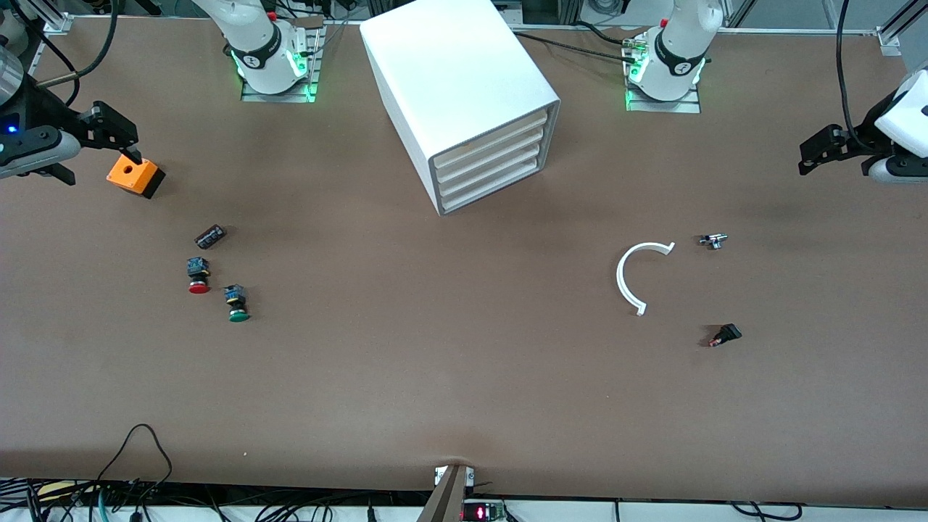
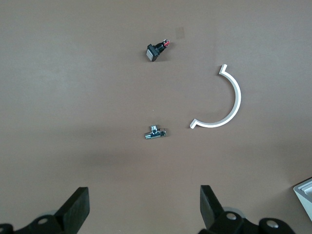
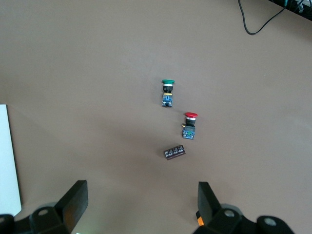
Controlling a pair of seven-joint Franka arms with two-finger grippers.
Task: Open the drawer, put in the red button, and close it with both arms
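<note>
Drawer [image 1: 490, 153], 2nd of four fronts, shut, cabinet [image 1: 464, 94] top centre of frame. Red button [image 1: 198, 275] lies on table [image 1: 435, 362] mid-left, beside green button [image 1: 236, 302]. Left gripper [image 1: 815, 152] at right edge, fingers spread, nothing held. Right gripper [image 1: 119, 141] at left edge over orange box [image 1: 135, 177], fingers spread, nothing held.

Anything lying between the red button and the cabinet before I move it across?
No. The front view shows bare table between the red button and the cabinet; the black cylinder and green button sit off that line.
</note>
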